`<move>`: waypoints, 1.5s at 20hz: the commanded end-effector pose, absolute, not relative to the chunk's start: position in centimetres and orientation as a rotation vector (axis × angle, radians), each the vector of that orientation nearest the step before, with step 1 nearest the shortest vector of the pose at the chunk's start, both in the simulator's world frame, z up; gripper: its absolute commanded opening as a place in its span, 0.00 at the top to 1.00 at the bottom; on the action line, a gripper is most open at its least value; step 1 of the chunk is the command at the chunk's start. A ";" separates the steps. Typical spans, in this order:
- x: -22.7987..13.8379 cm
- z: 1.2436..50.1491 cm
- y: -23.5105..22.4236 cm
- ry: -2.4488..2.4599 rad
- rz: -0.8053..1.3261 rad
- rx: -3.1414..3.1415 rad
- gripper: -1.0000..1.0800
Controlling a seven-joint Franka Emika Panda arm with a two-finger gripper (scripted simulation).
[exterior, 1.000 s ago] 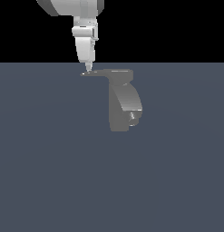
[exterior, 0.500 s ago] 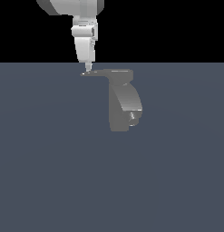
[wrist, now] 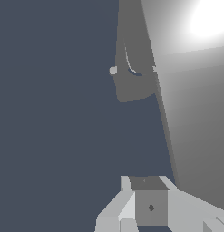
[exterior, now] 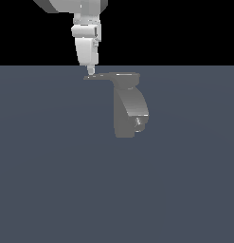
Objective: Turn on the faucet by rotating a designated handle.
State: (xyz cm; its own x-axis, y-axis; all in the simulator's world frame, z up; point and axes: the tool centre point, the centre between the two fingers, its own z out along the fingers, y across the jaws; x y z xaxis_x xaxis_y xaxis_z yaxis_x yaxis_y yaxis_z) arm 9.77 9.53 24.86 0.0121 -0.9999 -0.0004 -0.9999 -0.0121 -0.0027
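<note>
The grey faucet [exterior: 130, 111] stands on the floor in the exterior view, a thick curved body under a flat cap. Its handle [exterior: 106, 76], a thin flat lever, reaches from the cap toward the exterior view's left. My white gripper [exterior: 90, 71] hangs straight down over the lever's narrow tip, and its fingers look shut with nothing between them. They sit at or just above the tip. In the wrist view the handle [wrist: 190, 118] fills one side as a broad bright grey surface, the faucet [wrist: 131, 84] lies beyond it, and the gripper [wrist: 148, 183] sits beside the lever's edge.
A plain dark blue-grey floor [exterior: 52, 180] stretches all around the faucet. A black background lies above the horizon. No other objects show.
</note>
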 end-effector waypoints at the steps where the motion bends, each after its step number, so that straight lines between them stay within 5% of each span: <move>1: 9.0 24.9 9.5 2.209 -0.001 -2.235 1.00; 30: 2.0 24.9 9.1 2.209 -0.002 -2.231 1.00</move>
State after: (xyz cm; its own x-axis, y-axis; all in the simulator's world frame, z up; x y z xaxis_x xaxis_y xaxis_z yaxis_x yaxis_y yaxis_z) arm 2.36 9.59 24.86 0.0136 -0.9999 -0.0020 -0.9999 -0.0136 -0.0043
